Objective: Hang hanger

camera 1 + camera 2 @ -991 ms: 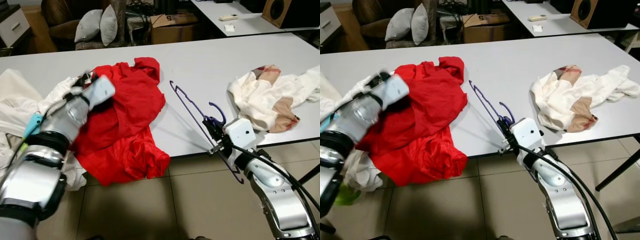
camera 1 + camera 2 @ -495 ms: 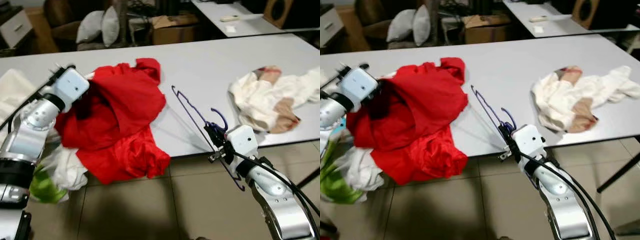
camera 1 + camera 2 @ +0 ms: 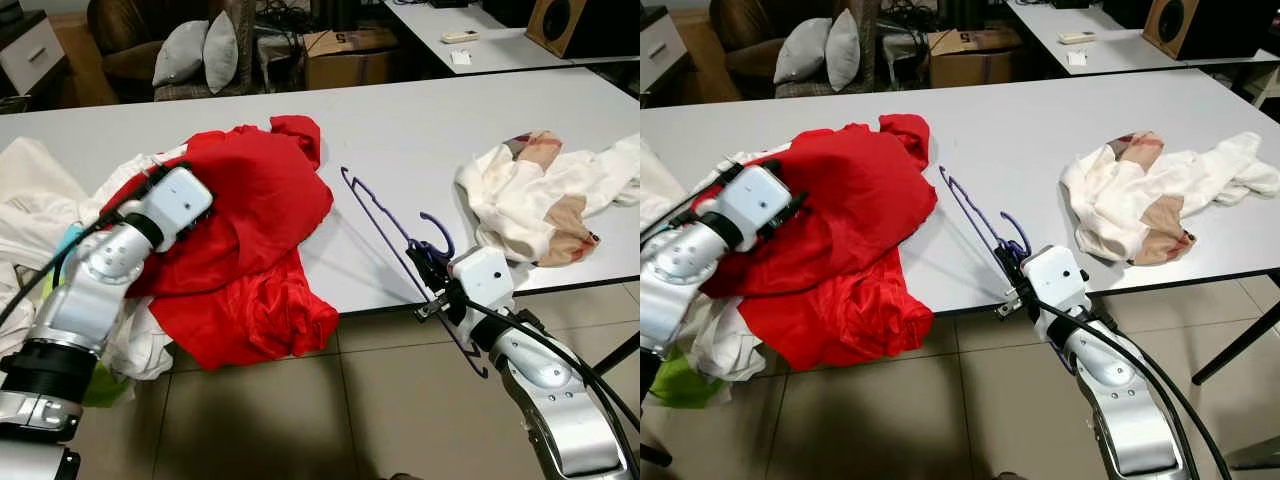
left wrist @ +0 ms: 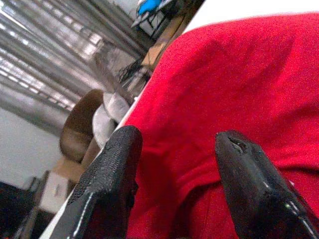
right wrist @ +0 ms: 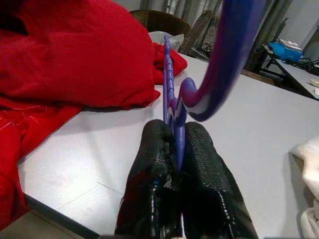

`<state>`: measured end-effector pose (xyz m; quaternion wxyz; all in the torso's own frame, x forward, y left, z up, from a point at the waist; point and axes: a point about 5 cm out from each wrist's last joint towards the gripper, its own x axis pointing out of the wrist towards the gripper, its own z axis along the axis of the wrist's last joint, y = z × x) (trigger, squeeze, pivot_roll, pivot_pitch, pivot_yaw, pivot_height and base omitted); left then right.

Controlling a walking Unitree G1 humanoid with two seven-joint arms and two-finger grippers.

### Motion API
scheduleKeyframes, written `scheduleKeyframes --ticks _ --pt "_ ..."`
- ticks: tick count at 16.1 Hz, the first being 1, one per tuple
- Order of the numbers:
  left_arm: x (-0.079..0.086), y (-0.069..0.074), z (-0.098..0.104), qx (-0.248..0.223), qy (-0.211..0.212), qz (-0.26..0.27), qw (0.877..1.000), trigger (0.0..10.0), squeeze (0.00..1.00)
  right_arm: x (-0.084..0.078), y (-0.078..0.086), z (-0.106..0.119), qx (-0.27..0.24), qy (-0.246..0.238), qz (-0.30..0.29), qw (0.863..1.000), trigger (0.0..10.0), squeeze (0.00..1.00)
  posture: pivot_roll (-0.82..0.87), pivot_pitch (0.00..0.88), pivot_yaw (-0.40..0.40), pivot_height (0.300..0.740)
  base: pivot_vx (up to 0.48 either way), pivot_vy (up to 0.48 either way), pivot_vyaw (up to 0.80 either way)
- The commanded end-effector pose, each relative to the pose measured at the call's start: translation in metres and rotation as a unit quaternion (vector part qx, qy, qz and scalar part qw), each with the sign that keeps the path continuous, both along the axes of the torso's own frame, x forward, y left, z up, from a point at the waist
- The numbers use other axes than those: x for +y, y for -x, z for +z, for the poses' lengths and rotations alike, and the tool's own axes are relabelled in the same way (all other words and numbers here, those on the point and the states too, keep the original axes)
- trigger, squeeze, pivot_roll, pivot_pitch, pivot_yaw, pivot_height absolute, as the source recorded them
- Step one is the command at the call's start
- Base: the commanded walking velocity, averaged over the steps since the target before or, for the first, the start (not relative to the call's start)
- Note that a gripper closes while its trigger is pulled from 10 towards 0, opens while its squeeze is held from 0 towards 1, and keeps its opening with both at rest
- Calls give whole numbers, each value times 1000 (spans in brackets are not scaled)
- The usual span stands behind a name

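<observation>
Clenching the purple hanger point(image 3: 385, 225) near its hook in the right gripper point(image 5: 174, 149), over the worktop point(image 3: 400, 120) edge; hovering the left gripper point(image 4: 174, 169), spread apart, at the red shirt point(image 3: 255, 200); keeping the hanger pinched firmly.

A red garment point(image 3: 240, 240) drapes over the near edge of a long white table point(image 3: 400, 120), with cream clothing point(image 3: 545, 195) lying well apart. Behind, 2 grey cushions point(image 3: 195, 52) rest on a brown chair point(image 3: 120, 40).
</observation>
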<state>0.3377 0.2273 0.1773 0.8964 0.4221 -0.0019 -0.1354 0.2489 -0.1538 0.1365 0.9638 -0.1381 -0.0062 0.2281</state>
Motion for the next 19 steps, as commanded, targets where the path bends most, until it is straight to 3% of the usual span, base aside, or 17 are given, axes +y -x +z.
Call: scheduleKeyframes --ticks 1,2,3,4,5,6,7,8,9,14,19 --pt "2 -4 5 -9 -19 22 1000 10000 0 2 -1 2 -5 1 5 1000 10000 0 -85 0 73 740 0 0 0" --pt "4 -5 7 -19 -27 37 999 5294 0 2 -1 2 -5 1 4 1000 10000 0 -86 0 74 740 0 0 0" --pt "6 -7 10 -27 -39 50 998 2000 0 2 -1 2 -6 1 4 1000 10000 0 -85 0 73 740 0 0 0" --pt "7 -7 12 -30 -52 57 997 0 0 3 -1 2 -6 2 5 1000 10000 0 -84 0 74 740 0 0 0" --pt "8 -7 12 -29 -56 59 996 0 0 3 -1 2 -6 2 5 1000 10000 0 -84 0 74 740 0 0 0" --pt "10 -6 11 -21 -65 55 996 3020 0 3 -1 2 -7 2 5 1000 10000 0 -86 0 75 740 0 0 0" --pt "8 -2 6 12 -54 29 998 10000 0 3 -2 2 -7 1 5 1000 10000 0 -82 0 72 740 0 0 0" --pt "5 3 -3 56 -68 -4 996 10000 0 3 -2 2 -7 1 4 1000 10000 0 -80 0 71 740 0 0 0" --pt "5 4 -6 65 -74 -8 995 10000 0 3 -2 2 -7 1 5 1000 10000 0 -80 0 71 740 0 0 0" --pt "16 -14 -10 82 -120 34 989 10000 0 7 -8 3 -10 -1 12 1000 10000 0 -62 0 63 740 0 0 0" --pt "10 -27 -28 143 -118 33 982 10000 0 8 -10 4 -14 0 13 1000 10000 0 -76 0 81 740 0 0 0"
